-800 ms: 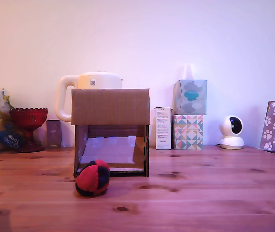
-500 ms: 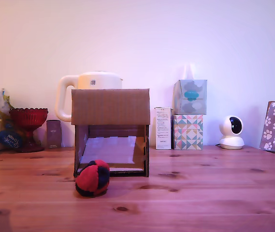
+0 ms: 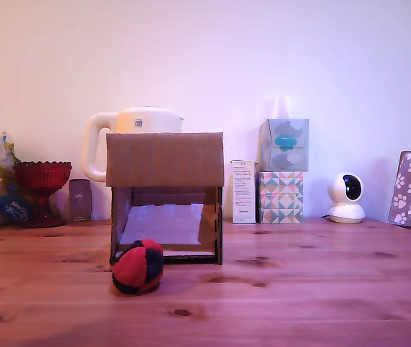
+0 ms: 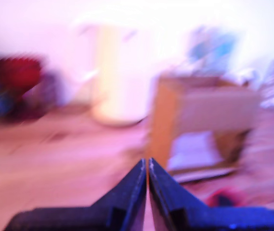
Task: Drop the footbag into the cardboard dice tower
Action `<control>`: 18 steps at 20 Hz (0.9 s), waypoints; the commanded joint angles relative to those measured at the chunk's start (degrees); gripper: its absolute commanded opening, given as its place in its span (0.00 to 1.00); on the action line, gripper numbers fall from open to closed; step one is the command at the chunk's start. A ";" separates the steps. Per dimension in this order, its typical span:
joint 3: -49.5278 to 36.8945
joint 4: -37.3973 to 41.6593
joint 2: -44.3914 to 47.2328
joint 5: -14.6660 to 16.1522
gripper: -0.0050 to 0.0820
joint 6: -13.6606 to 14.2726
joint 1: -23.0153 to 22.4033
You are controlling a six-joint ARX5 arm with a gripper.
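In the exterior view the footbag (image 3: 139,267) lies on the desk (image 3: 321,289), a little in front of the cardboard dice tower (image 3: 165,196); no arm shows there. Only the blurred wrist view shows the gripper (image 4: 148,163), jaws pressed together on nothing.

On the table (image 3: 321,289) there is one footbag (image 3: 139,267), one cardboard dice tower (image 3: 165,196), one white kettle (image 3: 129,130), one red goblet (image 3: 42,189), two tissue boxes (image 3: 282,170), one white carton (image 3: 243,191) and one small camera (image 3: 347,197).
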 commanded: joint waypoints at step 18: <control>3.15 30.60 52.35 0.02 0.03 0.72 -25.33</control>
